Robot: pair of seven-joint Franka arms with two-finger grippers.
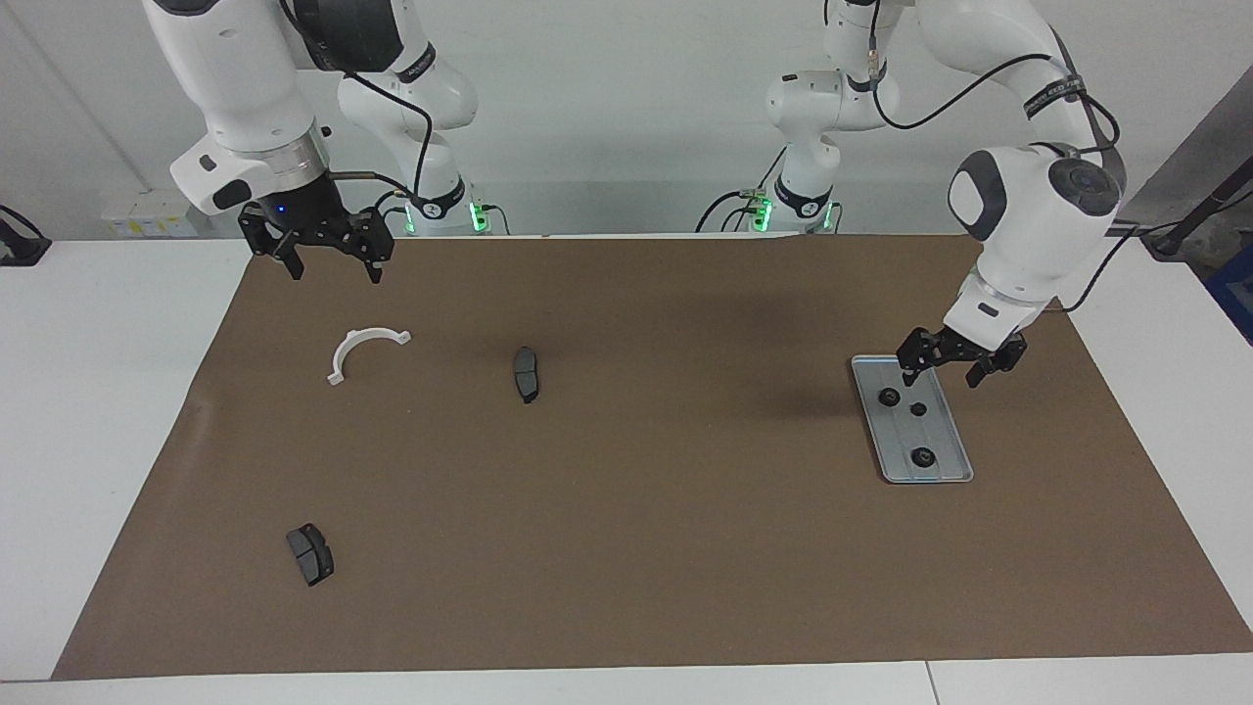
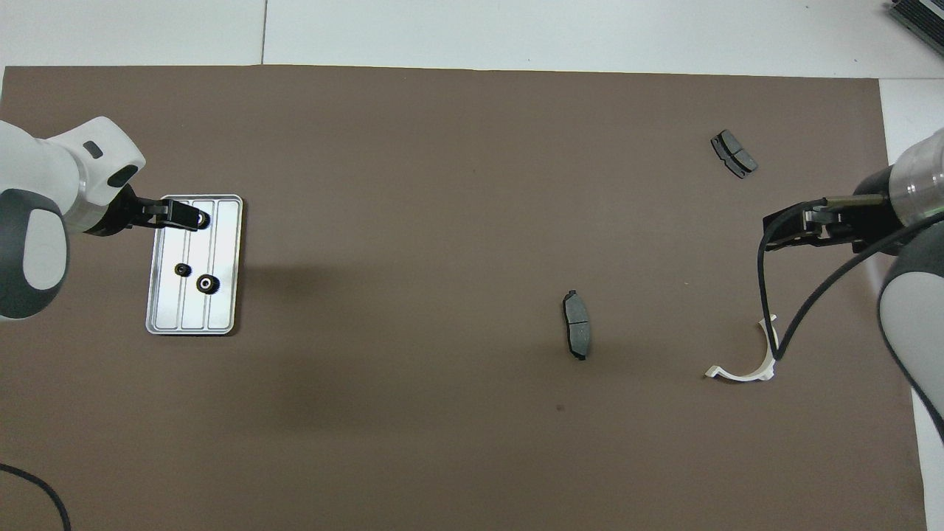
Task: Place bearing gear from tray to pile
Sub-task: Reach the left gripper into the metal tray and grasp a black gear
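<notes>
**Left gripper open over the tray, gears still in it**

Fingers (image 1: 911,375) of the left gripper (image 1: 943,374) are spread apart and grasp nothing. The gripper hangs over the tray (image 1: 954,468), at the end farther from the robots.

By the overhead view's clock, the tray lies at 9 o'clock on the mat (image 1: 626,548), at the left arm's end of the table. Three gears (image 1: 889,397) rest in it. Two sit close together toward the tray's 6 o'clock end, nearer the robots. The third sits apart toward its 12 o'clock end, partly under the gripper from overhead.

The right gripper (image 1: 333,262) waits in the air over the mat at about 3 o'clock. Its fingers are likewise released and empty.

The pile is scattered at the right arm's end, well apart from the tray:
- The bracket (image 1: 357,348) lies at 4 o'clock, just under the right gripper.
- One pad (image 1: 526,374) lies toward the mat's centre from the bracket.
- The other pad (image 1: 310,554) lies at 2 o'clock, farther from the robots.

No gear lies among them.
</notes>
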